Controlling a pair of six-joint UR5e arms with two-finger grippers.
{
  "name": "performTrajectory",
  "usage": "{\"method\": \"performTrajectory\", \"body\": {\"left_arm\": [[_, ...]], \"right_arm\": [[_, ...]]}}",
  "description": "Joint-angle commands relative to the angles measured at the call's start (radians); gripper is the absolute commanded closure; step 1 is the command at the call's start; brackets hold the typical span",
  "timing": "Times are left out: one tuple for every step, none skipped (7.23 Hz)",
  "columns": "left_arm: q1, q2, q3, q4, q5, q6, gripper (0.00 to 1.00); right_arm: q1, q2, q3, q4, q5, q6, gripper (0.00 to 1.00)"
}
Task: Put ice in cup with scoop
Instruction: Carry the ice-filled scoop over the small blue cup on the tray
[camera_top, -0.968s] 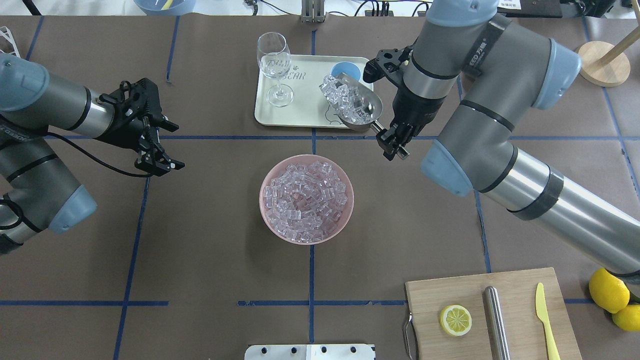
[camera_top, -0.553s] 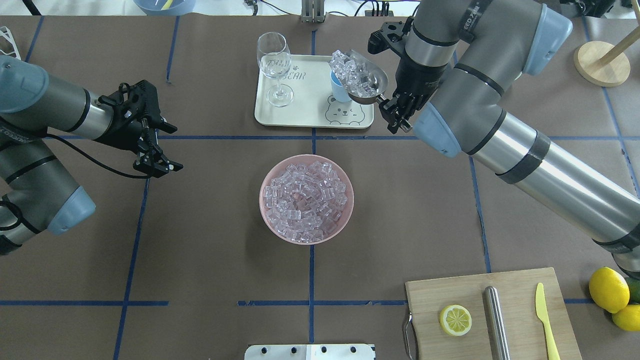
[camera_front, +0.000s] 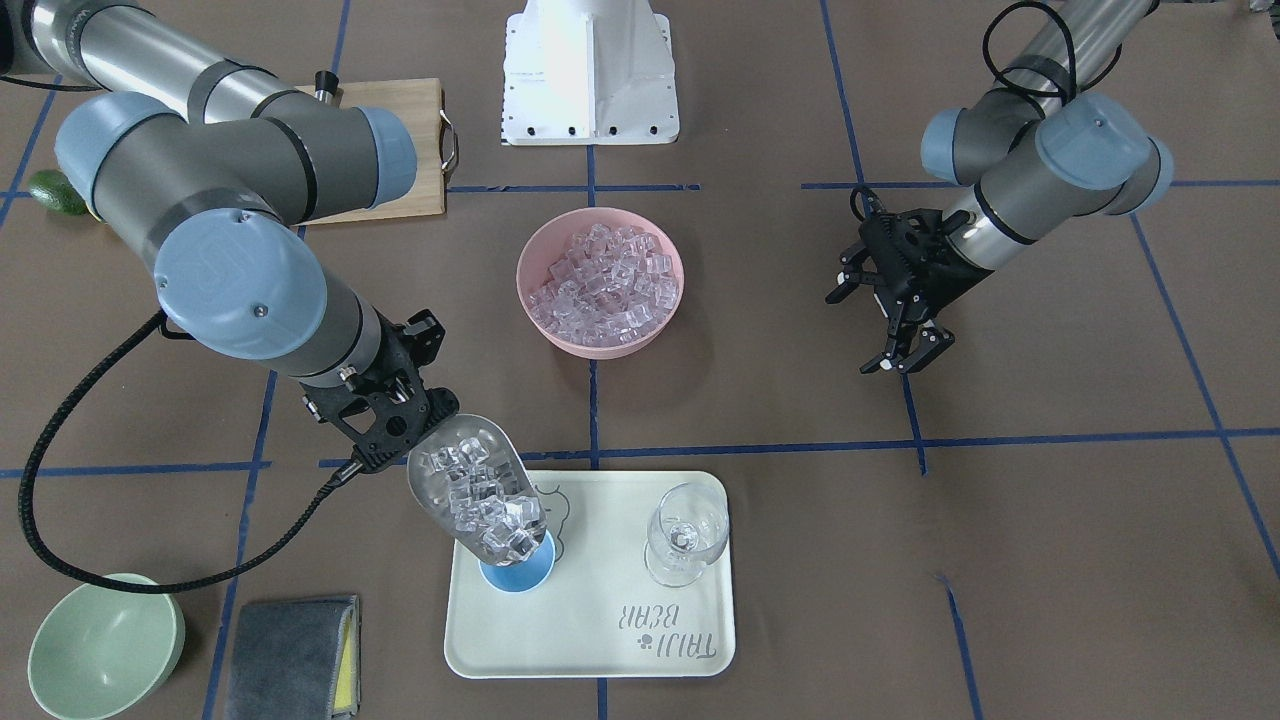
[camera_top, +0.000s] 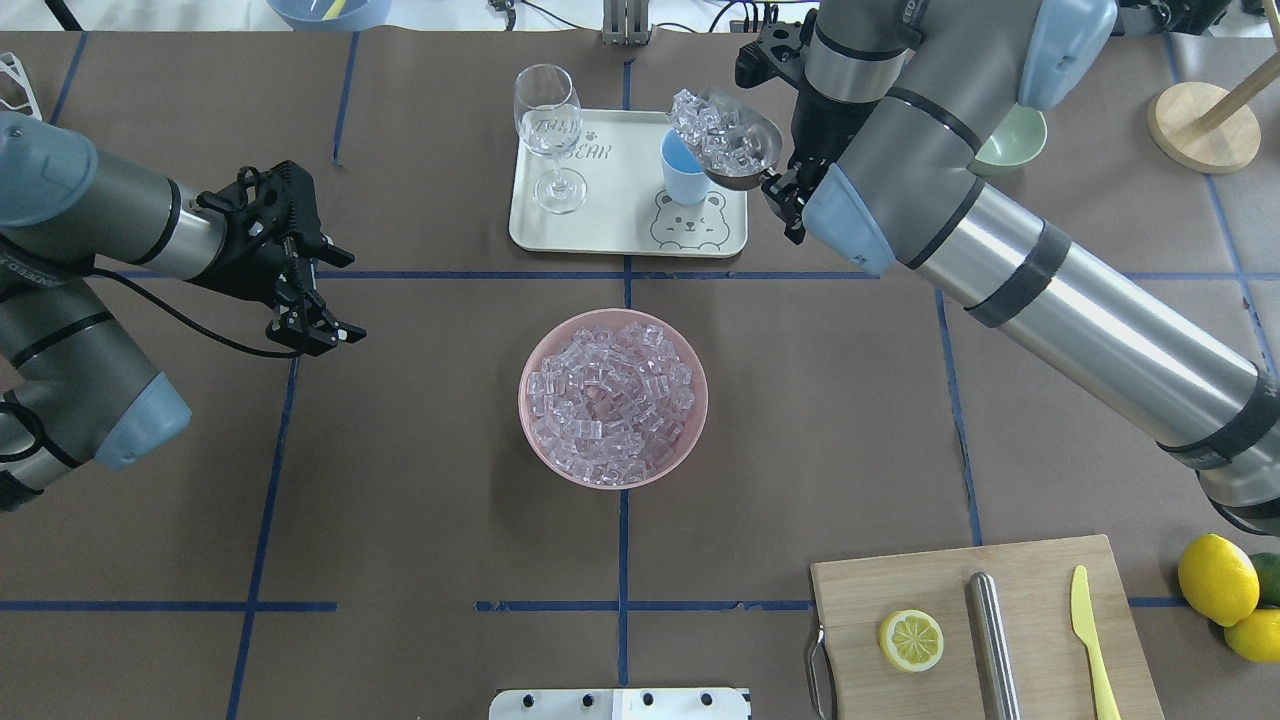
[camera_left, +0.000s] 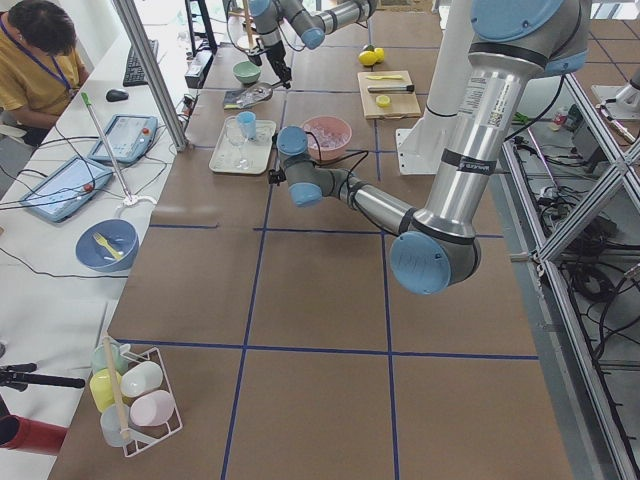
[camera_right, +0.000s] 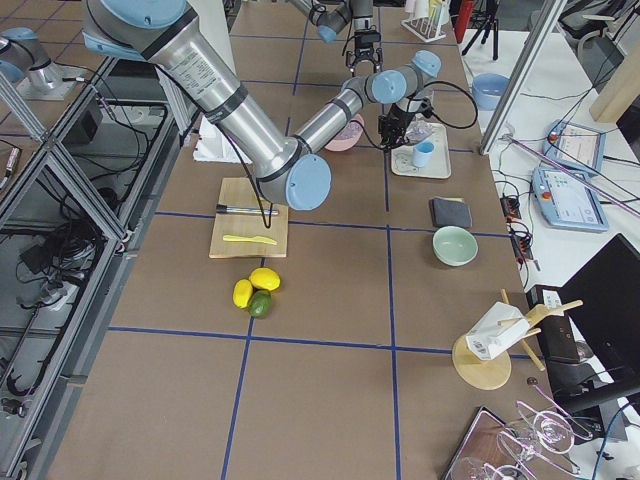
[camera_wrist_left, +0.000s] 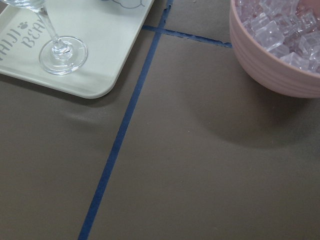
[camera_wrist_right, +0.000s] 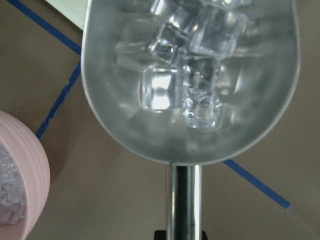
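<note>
Ice (camera_top: 716, 130) fills the scoop (camera_top: 752, 170), tipped over the cup (camera_top: 684, 181) near the worktop's far edge. Your right claw (camera_front: 395, 441) clamps its handle; left claw (camera_top: 316, 331) gapes empty. You've seemingly poured none yet.

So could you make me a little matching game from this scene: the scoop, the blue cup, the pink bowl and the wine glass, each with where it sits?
Things:
1. scoop
2. cup
3. pink bowl
4. wine glass

Places:
A. on the bare table, heaped with ice
B. stemmed, upright on the tray
C. held by the right end effector, loaded with ice
D. on the tray, under the scoop's mouth

Pairs: 1-C, 2-D, 3-A, 4-B.
</note>
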Motion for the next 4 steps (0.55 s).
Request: {"method": "performTrajectory", "body": {"left_arm": [[0.000,0.002,-0.001,0.000,0.000,-0.002,0.00],[0.000,0.002,-0.003,0.000,0.000,-0.002,0.00],[0.000,0.002,-0.001,-0.002,0.000,-0.002,0.00],[0.000,0.002,0.002,-0.002,0.000,0.000,0.00]], "right_arm": [[0.002,0.032,-0.028,-0.083,-0.034,-0.065,1.00],[0.002,0.036,-0.029,-0.126,-0.048,-0.091,1.00],[0.002,0.059,-0.035,-0.184,-0.067,-0.112,1.00],[0.002,0.091,-0.069,-0.227,-0.080,-0.146,1.00]]}}
